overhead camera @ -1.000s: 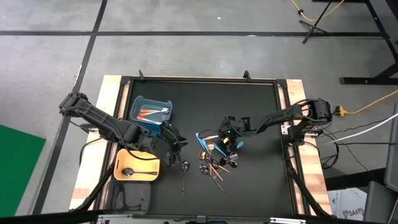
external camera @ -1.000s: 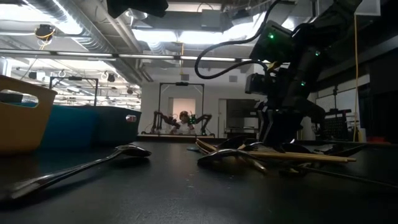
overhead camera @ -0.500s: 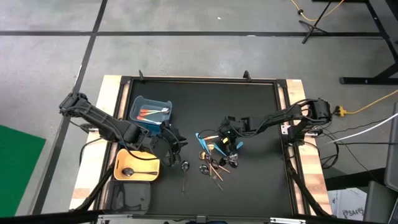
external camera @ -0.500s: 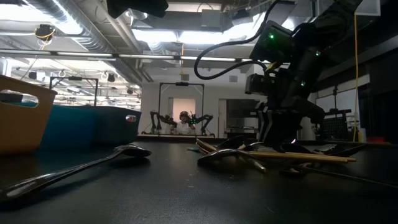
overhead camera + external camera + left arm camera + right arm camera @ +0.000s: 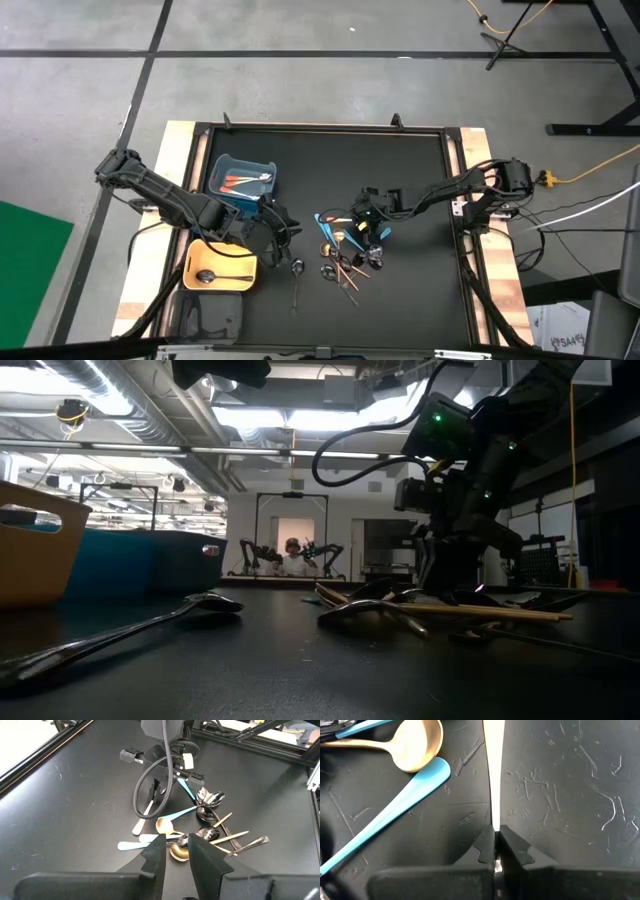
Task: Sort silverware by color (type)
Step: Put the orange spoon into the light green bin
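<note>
Silverware lies in a pile (image 5: 345, 255) on the black mat: gold spoons (image 5: 164, 826), light blue pieces (image 5: 395, 800), dark spoons (image 5: 210, 799) and copper handles. One black spoon (image 5: 297, 275) lies apart, nearer the left side. At the pile's far edge my right gripper (image 5: 494, 840) is shut on a pale cream utensil (image 5: 142, 819). My left gripper (image 5: 175, 854) hangs open above the mat between the bins and the pile, touching nothing. My right gripper pinches the narrow end of the pale cream handle (image 5: 493, 822) between its two fingertips. The fingers slant down from the table's right side, and the handle runs straight on ahead of them. The utensil lies flat on the mat.
A blue bin (image 5: 243, 180) with orange-handled pieces stands at the left. Nearer is a yellow bin (image 5: 220, 268) holding a dark spoon, and a grey bin (image 5: 215, 320) sits at the near left corner. Bare mat stretches along the far side.
</note>
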`<action>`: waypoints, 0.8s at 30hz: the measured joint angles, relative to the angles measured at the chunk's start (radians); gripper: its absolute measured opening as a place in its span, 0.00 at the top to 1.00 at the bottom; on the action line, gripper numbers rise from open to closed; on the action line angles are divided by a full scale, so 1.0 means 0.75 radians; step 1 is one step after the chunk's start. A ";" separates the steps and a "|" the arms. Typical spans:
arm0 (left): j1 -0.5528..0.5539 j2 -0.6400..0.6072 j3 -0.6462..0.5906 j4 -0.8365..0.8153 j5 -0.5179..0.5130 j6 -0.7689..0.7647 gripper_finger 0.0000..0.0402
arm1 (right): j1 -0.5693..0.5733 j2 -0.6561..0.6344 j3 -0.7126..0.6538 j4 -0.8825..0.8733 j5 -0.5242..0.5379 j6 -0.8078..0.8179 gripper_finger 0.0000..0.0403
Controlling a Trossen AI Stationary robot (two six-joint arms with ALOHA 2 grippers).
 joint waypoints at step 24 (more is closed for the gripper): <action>0.063 -0.235 0.062 -0.369 -0.014 -0.281 0.81 | -0.003 -0.005 0.339 -0.024 0.097 -0.036 1.00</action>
